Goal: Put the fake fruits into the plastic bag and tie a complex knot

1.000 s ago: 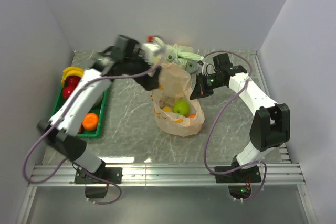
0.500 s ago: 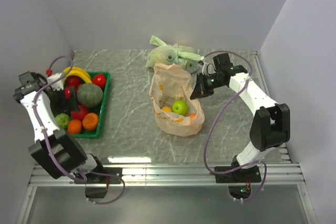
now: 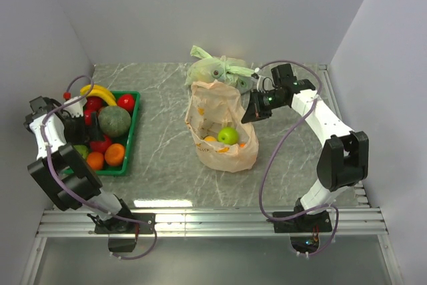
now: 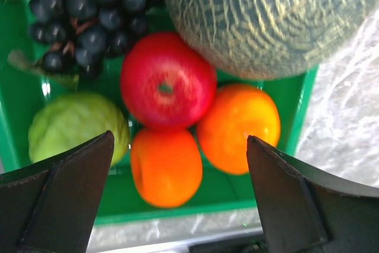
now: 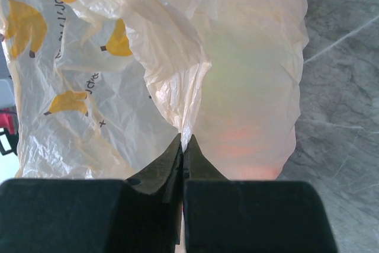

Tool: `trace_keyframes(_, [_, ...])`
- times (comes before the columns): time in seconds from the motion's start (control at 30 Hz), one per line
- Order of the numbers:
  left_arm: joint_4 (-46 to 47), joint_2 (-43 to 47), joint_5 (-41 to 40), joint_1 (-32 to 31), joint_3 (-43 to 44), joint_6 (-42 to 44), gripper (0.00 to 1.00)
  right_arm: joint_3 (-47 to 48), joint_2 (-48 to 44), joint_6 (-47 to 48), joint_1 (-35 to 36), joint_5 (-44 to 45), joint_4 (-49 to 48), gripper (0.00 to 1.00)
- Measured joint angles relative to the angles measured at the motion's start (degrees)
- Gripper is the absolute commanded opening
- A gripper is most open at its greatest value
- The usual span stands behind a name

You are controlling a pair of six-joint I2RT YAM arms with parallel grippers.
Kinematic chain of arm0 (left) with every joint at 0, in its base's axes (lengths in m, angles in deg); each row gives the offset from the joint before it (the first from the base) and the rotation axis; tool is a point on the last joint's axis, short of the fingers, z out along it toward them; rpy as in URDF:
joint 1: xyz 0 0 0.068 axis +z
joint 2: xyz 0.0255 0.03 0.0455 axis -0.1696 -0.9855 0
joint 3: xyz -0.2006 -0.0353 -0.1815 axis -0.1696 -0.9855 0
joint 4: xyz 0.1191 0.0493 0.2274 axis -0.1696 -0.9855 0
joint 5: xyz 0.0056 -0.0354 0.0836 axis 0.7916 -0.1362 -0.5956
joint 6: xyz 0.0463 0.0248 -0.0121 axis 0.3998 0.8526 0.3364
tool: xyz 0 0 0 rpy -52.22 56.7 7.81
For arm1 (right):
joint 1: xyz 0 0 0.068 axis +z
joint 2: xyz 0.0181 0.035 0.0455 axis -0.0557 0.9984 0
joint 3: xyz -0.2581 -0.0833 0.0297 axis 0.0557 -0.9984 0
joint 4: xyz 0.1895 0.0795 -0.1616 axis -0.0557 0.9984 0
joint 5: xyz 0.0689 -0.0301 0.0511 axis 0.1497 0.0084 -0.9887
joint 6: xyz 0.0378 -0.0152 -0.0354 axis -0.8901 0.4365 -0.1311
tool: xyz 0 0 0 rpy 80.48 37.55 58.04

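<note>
The peach-orange plastic bag (image 3: 217,108) stands open mid-table with a green apple (image 3: 229,136) and orange fruit inside. My right gripper (image 3: 253,113) is shut on a fold of the bag's right edge; the right wrist view shows the jaws (image 5: 183,142) pinching the bag's film (image 5: 249,57). My left gripper (image 4: 180,140) is open and empty above the green tray (image 3: 133,128). Between its fingers lie a red apple (image 4: 167,81) and two oranges (image 4: 166,167) (image 4: 238,127). A pale green fruit (image 4: 74,134) lies at the left. A banana (image 3: 99,91) lies at the tray's back.
A large dark green melon (image 3: 114,121) and dark grapes (image 4: 89,16) share the tray. A knotted pale green bag (image 3: 217,69) lies behind the peach-orange bag. Grey walls close in on the left, back and right.
My left arm swung from the bag's top back to the far left and now hovers over the tray. My right gripper kept its hold on the bag's edge.
</note>
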Motion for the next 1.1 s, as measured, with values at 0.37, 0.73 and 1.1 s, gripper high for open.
trace_keyframes(0.37, [9.0, -6.8, -2.3, -4.2, -3.0, 0.8, 0.99, 0.2, 1.3, 0.2, -0.1, 0.2, 1.1, 0.00])
trace_keyframes(0.73, [13.3, -9.6, -4.3, -4.5, -6.3, 0.7, 0.77, 1.1, 1.6, 0.2, -0.2, 0.2, 1.5, 0.00])
trace_keyframes(1.1, [6.3, -2.8, -5.5, -4.5, 0.7, 1.4, 0.68, 1.0, 1.9, 0.2, -0.2, 0.2, 1.4, 0.00])
